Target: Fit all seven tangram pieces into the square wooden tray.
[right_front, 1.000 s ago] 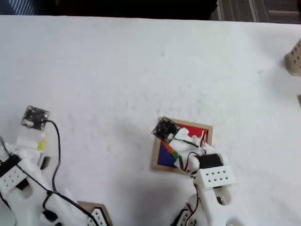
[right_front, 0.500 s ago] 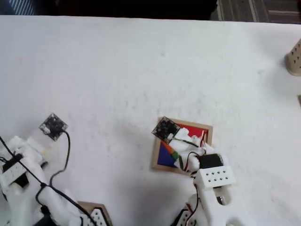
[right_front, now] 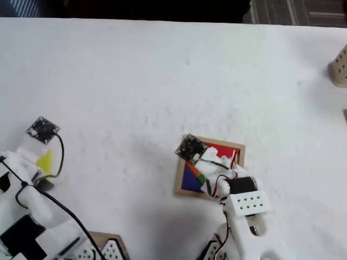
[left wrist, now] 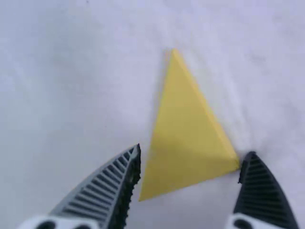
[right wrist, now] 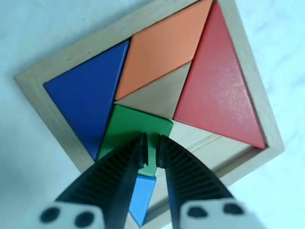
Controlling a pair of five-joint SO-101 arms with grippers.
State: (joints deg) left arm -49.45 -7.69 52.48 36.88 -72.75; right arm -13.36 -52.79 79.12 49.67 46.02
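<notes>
The white surface point(right_front: 162, 81) carries the wooden tray point(right wrist: 76, 57), which lies under the right claw point(right wrist: 150, 145). The yellow triangle point(left wrist: 186, 133) lies flat between the fingers of the released left claw point(left wrist: 188, 164). The right claw is nearly clenched, tips on the green piece point(right wrist: 136, 126), and it half hides a light-blue piece point(right wrist: 142, 193).

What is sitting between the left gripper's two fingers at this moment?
The left wrist view shows the yellow triangle lying flat on the white table, between the fingers of the open left gripper.
</notes>
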